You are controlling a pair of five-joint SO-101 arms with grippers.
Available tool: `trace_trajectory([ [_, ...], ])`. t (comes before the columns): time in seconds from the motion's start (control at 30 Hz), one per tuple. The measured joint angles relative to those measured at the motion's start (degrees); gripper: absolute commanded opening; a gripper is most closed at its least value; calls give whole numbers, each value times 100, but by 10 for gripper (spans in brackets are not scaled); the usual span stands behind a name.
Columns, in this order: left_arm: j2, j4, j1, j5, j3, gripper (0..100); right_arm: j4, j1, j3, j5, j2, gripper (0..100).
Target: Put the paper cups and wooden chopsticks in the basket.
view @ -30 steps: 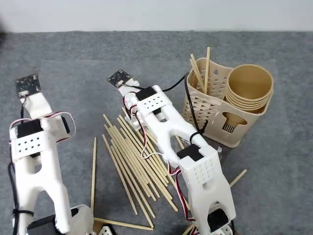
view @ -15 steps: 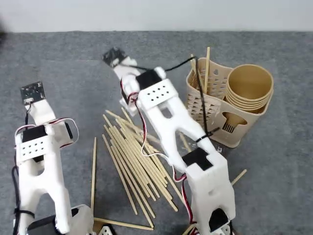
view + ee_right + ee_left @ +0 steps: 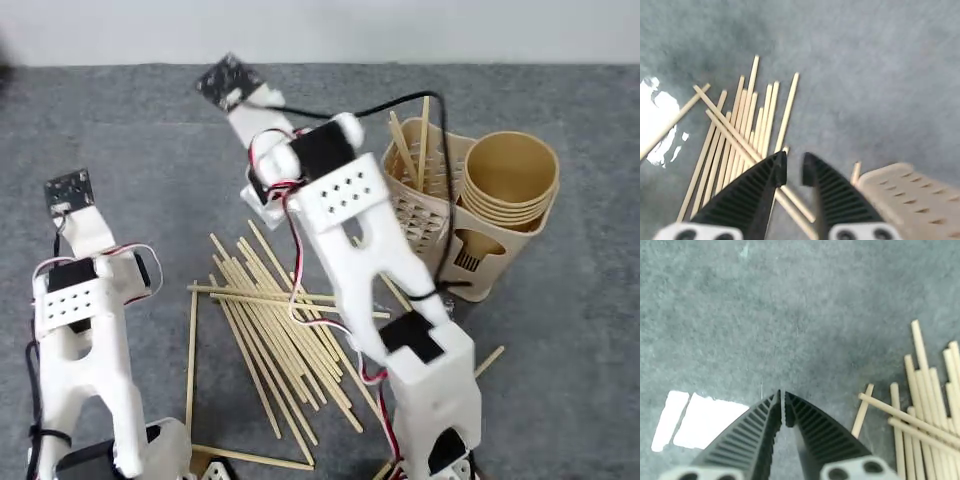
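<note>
Two white robot arms stand side by side on a grey mat [image 3: 150, 120]; a cream slotted basket [image 3: 430, 230] sits at the far right, with a nested stack of tan paper cups [image 3: 510, 175] upright in its right compartment and a few upright sticks [image 3: 424, 130] in its left one. The loose wooden chopsticks [image 3: 280, 330] lie in a fanned pile on the mat in the middle, between the arms and just left of the basket; they are thin, pale, round and plain, most running diagonally, with two crosswise sticks [image 3: 270, 295] resting on top. The right gripper [image 3: 793, 167] hangs above the pile's far end, close to the basket's corner, its ribbed black jaws parted by a narrow gap with nothing between them; the left gripper [image 3: 783, 400] hovers over bare mat to the left of the pile, its jaws pressed together and empty. The step in hand looks to be picking up more chopsticks; it would likely go best by widening the right jaws, coming down across a stick near its middle, and choosing one of the top crosswise ones, since thin round sticks tend to roll or slip when pinched at an end.
</note>
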State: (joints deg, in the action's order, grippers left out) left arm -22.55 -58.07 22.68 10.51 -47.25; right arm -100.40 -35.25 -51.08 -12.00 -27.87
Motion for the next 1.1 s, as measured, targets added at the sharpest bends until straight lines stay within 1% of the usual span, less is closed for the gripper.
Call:
trace_trajectory([
  [0.1, 0, 0, 0, 0, -18, 12, 0, -114, 484, 62, -273, 164],
  [0.23, 0, 0, -9, 0, -18, 12, 0, -448, 1222, 9, -334, 165],
  [0.4, 0, 0, 35, -18, -18, 12, 0, -782, 1732, 9, -334, 165],
  [0.63, 0, 466, 949, -9, -105, 12, 114, -1213, 2549, -18, -334, 163],
  [0.73, 0, 659, 1125, 0, -308, 12, 281, -1257, 2875, -26, -308, 163],
  [0.83, 0, 923, 1187, -97, -545, 12, 527, -1231, 3420, -26, 62, 163],
  [0.93, 0, 1143, 1169, -185, -677, 12, 949, -1240, 4229, -26, 809, 163],
  [1.1, 0, 1187, 1187, -185, -712, 12, 2084, -1389, 6022, -18, 2180, 166],
])
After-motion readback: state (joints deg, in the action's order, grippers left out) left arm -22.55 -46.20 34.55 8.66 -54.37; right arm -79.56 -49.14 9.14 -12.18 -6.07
